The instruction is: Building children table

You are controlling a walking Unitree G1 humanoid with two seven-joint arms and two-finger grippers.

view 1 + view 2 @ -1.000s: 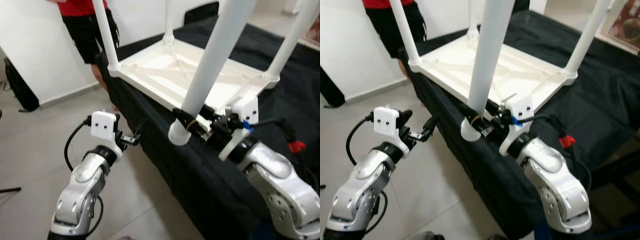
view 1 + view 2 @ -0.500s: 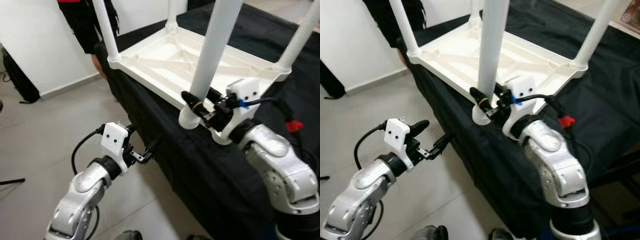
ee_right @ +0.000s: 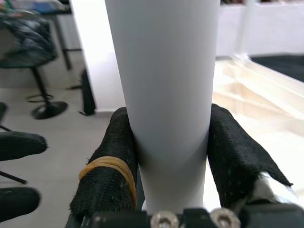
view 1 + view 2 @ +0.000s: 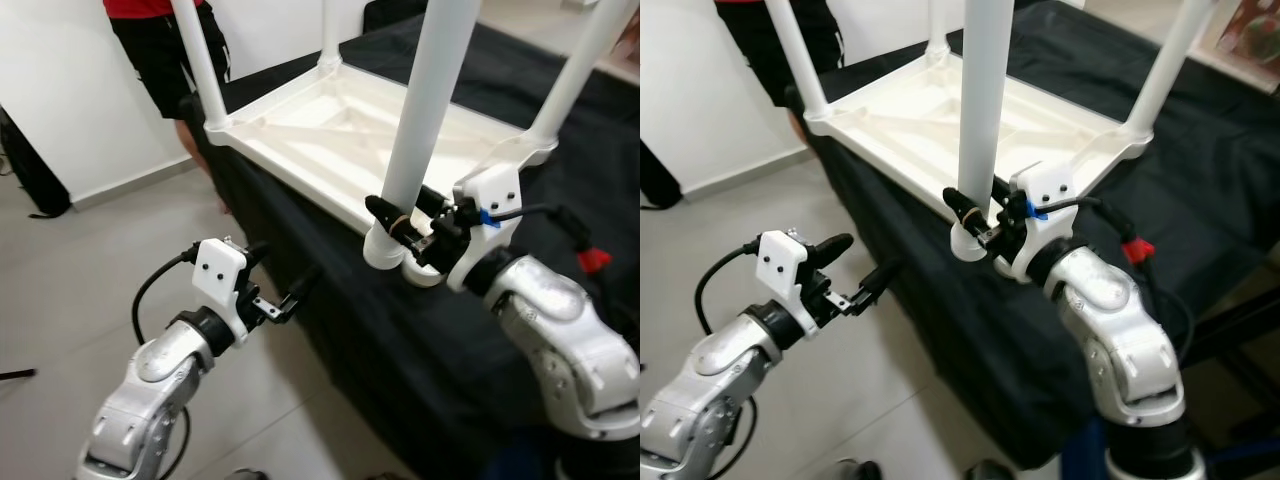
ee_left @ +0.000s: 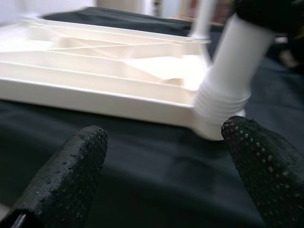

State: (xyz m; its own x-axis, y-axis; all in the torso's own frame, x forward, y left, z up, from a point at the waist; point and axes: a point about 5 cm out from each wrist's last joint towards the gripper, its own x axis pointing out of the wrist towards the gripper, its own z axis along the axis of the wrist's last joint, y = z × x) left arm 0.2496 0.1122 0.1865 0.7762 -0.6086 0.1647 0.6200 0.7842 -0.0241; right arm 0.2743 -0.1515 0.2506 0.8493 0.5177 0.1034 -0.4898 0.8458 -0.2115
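A white plastic children's table lies upside down on a black-draped bench. Three legs stand up from its corners. My right gripper is shut on a fourth white leg near its lower end and holds it upright. In the left wrist view the leg's ribbed end is beside the near corner socket. The right wrist view shows both black fingers pressed against the leg. My left gripper hangs open, empty, low in front of the bench edge, pointing toward that corner.
A person in a red shirt and black shorts stands behind the far left corner. The black cloth hangs down the bench front. A dark bag leans on the white wall. Grey tiled floor lies to the left.
My right gripper has carried the leg's lower end from beyond the table's edge to just beside the near corner socket. The left arm moved across at about the same height, still open. The camera shifted.
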